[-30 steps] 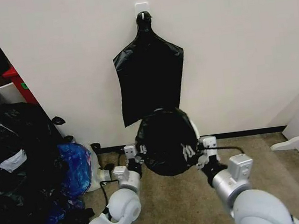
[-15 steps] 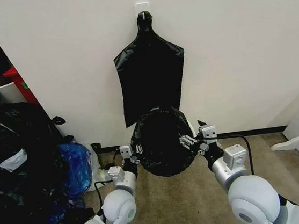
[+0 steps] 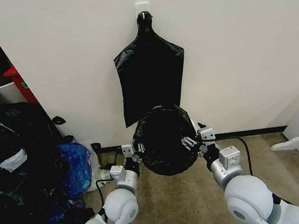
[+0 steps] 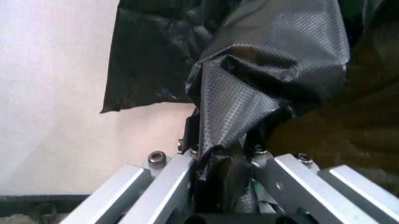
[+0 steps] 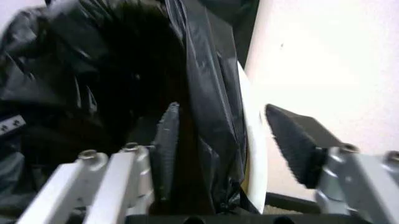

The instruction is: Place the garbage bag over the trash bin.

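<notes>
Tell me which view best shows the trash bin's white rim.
The right wrist view: the trash bin rim runs bare between the open right gripper fingers, beside the garbage bag. The head view gives a sliver. The left wrist view has bag plastic clamped in the left gripper.

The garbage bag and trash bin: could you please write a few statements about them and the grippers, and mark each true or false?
1. The left gripper is shut on a fold of the garbage bag. True.
2. The right gripper is clamped shut on the bag. False: its fingers stand apart, straddling the bag-covered rim of the trash bin.
3. Another black bag hangs from a wall hook above the bin. True.
4. The bin stands on a table. False: it stands on the carpeted floor against the wall.
</notes>
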You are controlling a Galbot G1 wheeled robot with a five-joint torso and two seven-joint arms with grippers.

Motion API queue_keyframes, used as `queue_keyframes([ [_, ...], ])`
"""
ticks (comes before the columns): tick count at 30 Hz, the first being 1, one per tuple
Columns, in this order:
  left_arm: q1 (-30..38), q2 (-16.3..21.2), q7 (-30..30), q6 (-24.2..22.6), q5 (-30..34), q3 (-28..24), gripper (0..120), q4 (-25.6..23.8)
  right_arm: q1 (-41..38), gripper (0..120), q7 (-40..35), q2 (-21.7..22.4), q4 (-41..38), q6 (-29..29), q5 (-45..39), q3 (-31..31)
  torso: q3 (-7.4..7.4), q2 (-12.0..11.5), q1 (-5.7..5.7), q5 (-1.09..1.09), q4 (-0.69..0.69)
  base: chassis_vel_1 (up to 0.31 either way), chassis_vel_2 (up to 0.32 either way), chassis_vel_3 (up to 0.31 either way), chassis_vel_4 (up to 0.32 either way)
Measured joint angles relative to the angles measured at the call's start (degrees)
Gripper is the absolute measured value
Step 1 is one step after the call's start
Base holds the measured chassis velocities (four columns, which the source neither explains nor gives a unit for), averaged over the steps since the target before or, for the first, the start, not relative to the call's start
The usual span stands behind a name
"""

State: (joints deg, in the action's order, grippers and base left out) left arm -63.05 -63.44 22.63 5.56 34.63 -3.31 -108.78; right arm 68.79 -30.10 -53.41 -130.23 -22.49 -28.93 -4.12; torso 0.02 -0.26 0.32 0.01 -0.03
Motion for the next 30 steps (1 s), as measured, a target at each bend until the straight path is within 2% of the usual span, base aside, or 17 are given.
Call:
queue_keyframes([
  [1, -0.01, 0.12, 0.00, 0.00, 0.03, 0.00, 3, -0.21, 0.00, 43, 0.00, -0.01, 0.32, 0.12, 0.12, 0.00, 0.00, 0.00, 0.00, 0.00, 0.00, 0.000, 0.000, 0.000, 0.000],
  [3, -0.06, 0.23, 0.02, 0.00, 0.06, 0.00, 3, -0.33, -0.01, 35, -0.16, -0.05, 0.57, 0.23, 0.22, -0.05, 0.00, 0.00, 0.00, 0.00, 0.00, 0.000, 0.000, 0.000, 0.000],
  [6, -0.10, 0.28, 0.01, 0.01, 0.06, 0.00, 3, -0.34, -0.03, 28, -0.27, -0.05, 0.70, 0.27, 0.23, -0.10, 0.00, 0.00, 0.00, 0.00, 0.00, 0.000, 0.000, 0.000, 0.000],
  [9, -0.16, 0.42, -0.19, 0.12, 0.07, 0.08, 3, -0.35, -0.02, 12, -0.46, 0.15, 0.58, 0.49, 0.23, -0.29, 0.00, 0.00, 0.00, 0.00, 0.00, 0.000, 0.000, 0.000, 0.000],
  [13, -0.17, 0.59, -0.63, 0.23, 0.12, 0.15, 3, -0.29, -0.22, 1, -0.61, 0.32, 0.58, 0.73, -0.10, -0.56, 0.00, 0.00, 0.00, 0.00, 0.00, 0.000, 0.000, 0.000, 0.000],
  [30, -0.58, 1.07, -3.10, 1.34, 0.12, 1.55, 3, 2.05, 0.80, 0, -0.13, 2.91, -2.10, 3.68, -6.79, -3.15, 0.00, 0.00, 0.00, 0.00, -0.01, 0.000, 0.000, 0.000, 0.000],
])
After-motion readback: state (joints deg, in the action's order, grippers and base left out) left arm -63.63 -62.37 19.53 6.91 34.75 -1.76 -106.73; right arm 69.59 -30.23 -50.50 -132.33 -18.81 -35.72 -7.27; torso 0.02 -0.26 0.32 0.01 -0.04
